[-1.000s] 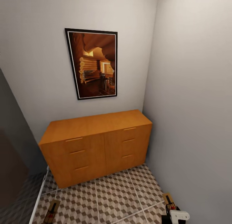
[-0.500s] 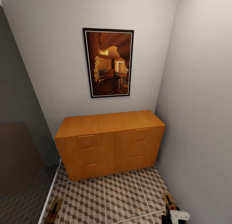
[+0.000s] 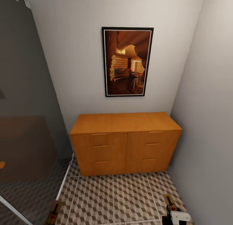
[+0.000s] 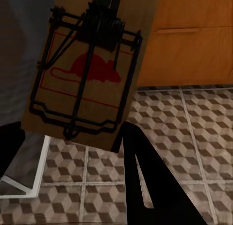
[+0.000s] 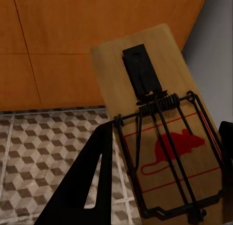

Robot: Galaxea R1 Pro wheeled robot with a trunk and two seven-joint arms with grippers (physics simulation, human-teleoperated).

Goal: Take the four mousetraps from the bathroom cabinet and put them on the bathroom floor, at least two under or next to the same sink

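The orange-brown cabinet (image 3: 126, 144) stands against the far wall with all its drawers shut and a bare top. In the left wrist view my left gripper (image 4: 73, 142) is shut on a tan mousetrap (image 4: 90, 70) with black wire and a red mouse print, held above the cube-patterned bathroom floor (image 4: 194, 133). My right gripper (image 5: 160, 181) is shut on a second mousetrap (image 5: 165, 133) in front of the cabinet (image 5: 73, 45). In the head view both held mousetraps show low down, one at the left (image 3: 53, 213) and one at the right (image 3: 169, 201). The bathroom sink is out of view.
A framed picture (image 3: 127, 61) hangs above the cabinet. A grey translucent panel (image 3: 26, 121) with a white base rail (image 3: 64, 181) closes the left side. A plain wall (image 3: 210, 121) runs along the right. Tiled floor (image 3: 113, 196) lies between me and the cabinet.
The head view has swung left, so the cabinet and picture sit further right in the frame and more of the grey panel shows. Both held mousetraps keep their places.
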